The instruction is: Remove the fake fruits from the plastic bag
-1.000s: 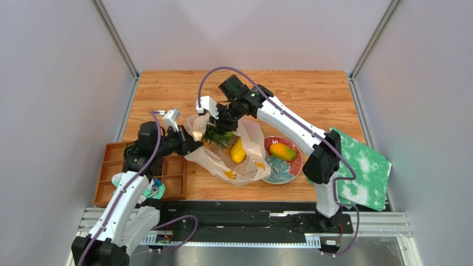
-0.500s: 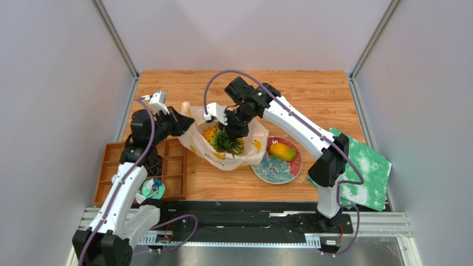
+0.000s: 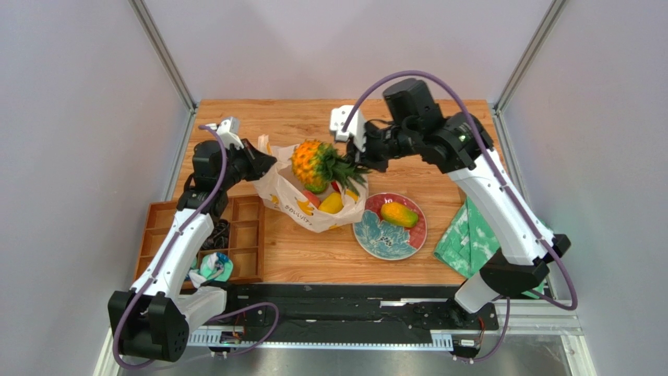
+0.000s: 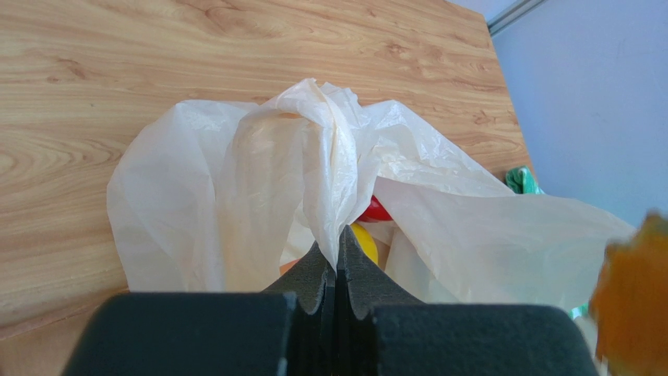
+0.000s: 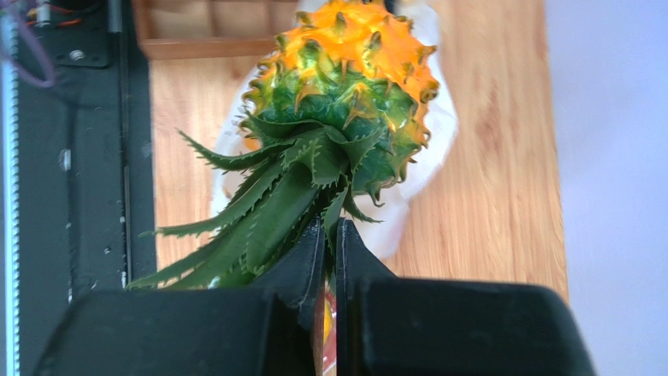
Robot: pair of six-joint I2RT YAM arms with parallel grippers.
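Wooden table [image 3: 314,262] beneath pineapple [image 3: 312,164], its leaves in right tool [image 5: 330,235]

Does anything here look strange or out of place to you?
The pineapple hangs sideways in the air above the plastic bag, pinched only by its leaves in the right gripper, so it looks precarious. The green cloth lies rumpled at the right edge of the table.
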